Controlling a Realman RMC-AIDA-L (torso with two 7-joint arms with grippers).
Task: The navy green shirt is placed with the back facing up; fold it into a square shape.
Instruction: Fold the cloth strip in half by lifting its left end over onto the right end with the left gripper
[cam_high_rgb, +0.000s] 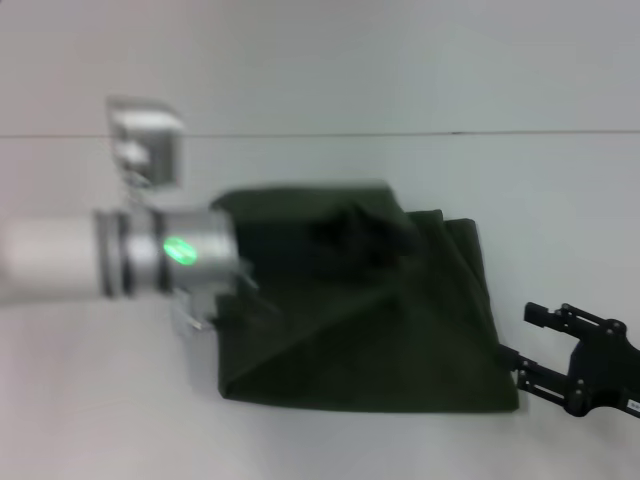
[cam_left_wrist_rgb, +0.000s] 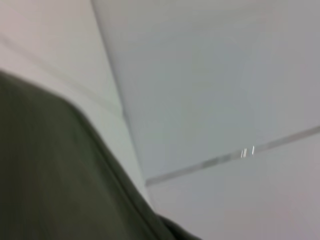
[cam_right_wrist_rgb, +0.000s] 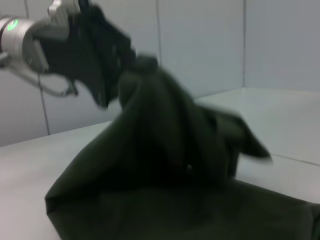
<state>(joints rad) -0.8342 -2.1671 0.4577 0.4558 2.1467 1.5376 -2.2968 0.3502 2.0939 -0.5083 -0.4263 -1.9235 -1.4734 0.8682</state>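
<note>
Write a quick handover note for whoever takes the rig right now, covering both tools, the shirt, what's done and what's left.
Left tool: raised over the navy green shirt, shut on a pinched-up bunch of cloth.
Right tool: open, low at the shirt's right edge, holding nothing.
Shirt: on the white table, partly folded, a diagonal fold across it, one portion lifted.
Done: first folds begun.
Left: lay the lifted part down, finish the square.

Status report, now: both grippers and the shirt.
Left gripper shut on the shirt, lifting a bunch of cloth above the table. Right gripper open, low by the shirt's right edge, holding nothing. Shirt partly folded. Nothing in the way.
</note>
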